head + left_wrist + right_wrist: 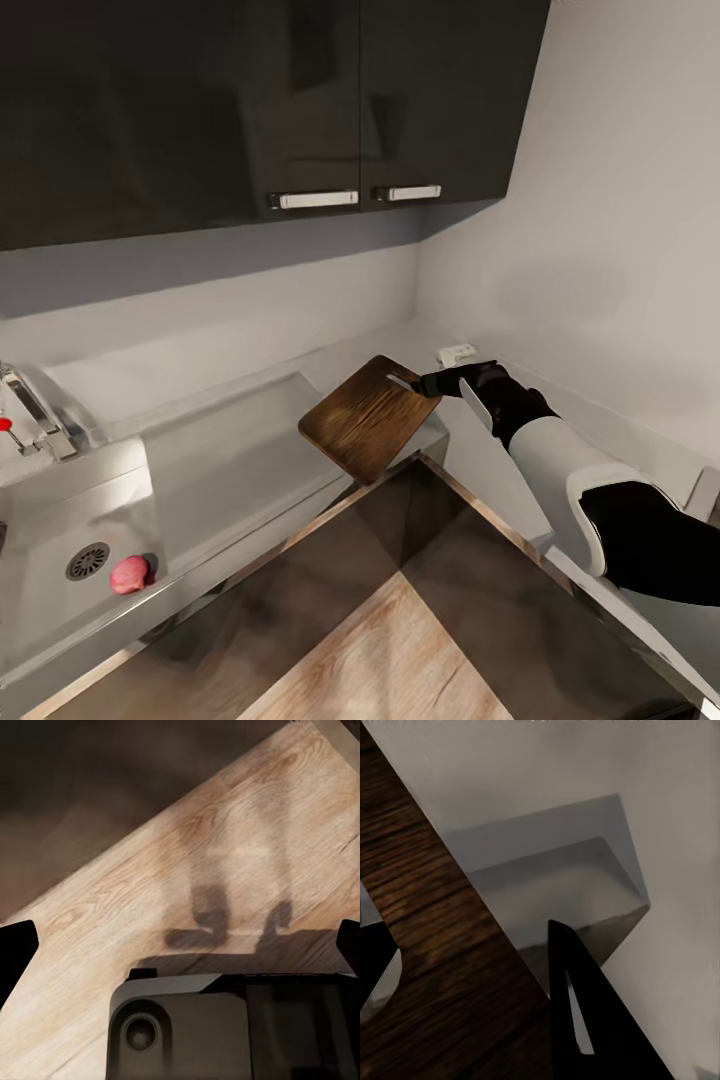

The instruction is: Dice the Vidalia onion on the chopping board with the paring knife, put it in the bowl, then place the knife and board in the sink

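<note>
Since the left gripper (180,937) pointed down at the pale wood floor (150,892) with its jaws spread and nothing between them, that arm looked parked out of the way. Its fingertips (15,945) showed just at the frame edges in the left wrist view.

Nearest in the head view, the Vidalia onion (129,574) lay in the sink (50,600) beside the round drain (88,560), untouched, so the first step was probably not yet done. Tap (35,410) with the red knob stood behind the basin; the flat drainboard (220,450) ran out from it toward the corner.

Further on, the right gripper (425,384) held the chopping board (368,417) by its far edge. Board was tilted, its near corner in the air above the worktop (480,470) edge next to the drainboard, far side lifted. The right wrist view showed dark wood grain passing between the fingers (585,1020), so the jaws were pinching the board. My guess: board was being carried or repositioned near the sink to give the onion a cutting place.

Farthest, a small white object (456,353) sat in the worktop corner by the wall; too small to identify. Dark wall cabinets (250,100) hung above.
</note>
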You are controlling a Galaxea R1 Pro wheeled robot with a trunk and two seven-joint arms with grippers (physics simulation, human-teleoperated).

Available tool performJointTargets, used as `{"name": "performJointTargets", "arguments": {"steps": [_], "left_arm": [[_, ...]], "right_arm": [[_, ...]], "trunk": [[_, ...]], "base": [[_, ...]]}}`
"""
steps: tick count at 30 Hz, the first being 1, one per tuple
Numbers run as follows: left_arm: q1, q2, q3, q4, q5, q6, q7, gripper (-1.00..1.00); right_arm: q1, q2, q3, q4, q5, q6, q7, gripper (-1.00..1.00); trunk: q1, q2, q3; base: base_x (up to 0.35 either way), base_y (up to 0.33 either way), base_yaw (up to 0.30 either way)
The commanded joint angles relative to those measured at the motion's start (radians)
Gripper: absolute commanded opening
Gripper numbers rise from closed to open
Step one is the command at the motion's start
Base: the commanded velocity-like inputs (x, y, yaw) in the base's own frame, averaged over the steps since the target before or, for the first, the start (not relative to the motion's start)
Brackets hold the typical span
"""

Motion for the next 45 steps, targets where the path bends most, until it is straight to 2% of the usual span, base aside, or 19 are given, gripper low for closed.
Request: {"name": "performJointTargets", "arguments": {"steps": [1,5,11,18,22,24,29,45], "left_arm": [[0.002,-0.001,0.004,-0.004,-0.011,-0.002,0.003,1.0],[0.026,0.0,0.003,-0.042,-0.011,-0.004,0.002,1.0],[0.132,0.0,0.003,-0.194,-0.011,-0.003,0.001,1.0],[0.235,0.002,0.003,-0.33,-0.011,-0.002,-0.001,1.0],[0.25,0.008,0.003,-0.357,-0.012,-0.004,-0.009,1.0],[0.257,0.01,0.002,-0.376,-0.011,-0.003,-0.034,1.0],[0.262,0.011,0.003,-0.332,-0.011,0.005,-0.066,1.0],[0.262,0.011,0.003,-0.288,-0.01,0.01,-0.069,1.0]], "right_arm": [[-0.001,0.0,0.005,-0.001,-0.001,0.005,0.0,-1.0],[-0.001,0.0,0.005,-0.001,-0.001,0.005,0.0,-1.0],[-0.001,0.0,0.005,-0.001,-0.001,0.005,0.0,-1.0],[-0.001,0.0,0.005,-0.001,-0.001,0.005,0.0,-1.0],[-0.001,0.0,0.005,-0.001,-0.001,0.005,0.0,-1.0],[-0.001,0.0,0.005,-0.001,-0.001,0.005,0.0,-1.0],[-0.001,0.0,0.006,0.0,-0.001,0.005,0.0,-1.0],[-0.001,0.003,0.006,0.004,-0.001,0.005,0.0,-1.0]], "trunk": [[0.001,-0.002,0.0],[0.001,-0.002,0.006],[0.001,-0.002,0.015],[0.001,-0.002,0.026],[0.001,-0.002,0.032],[0.001,-0.002,0.035],[0.001,-0.002,0.043],[0.001,-0.002,0.065]], "base": [[0.0,0.0,0.067],[0.0,0.0,0.067],[0.0,0.0,0.067],[0.0,0.0,0.066],[0.0,0.0,0.066],[0.0,0.0,0.066],[0.0,0.0,0.066],[-0.023,0.01,0.13]]}}
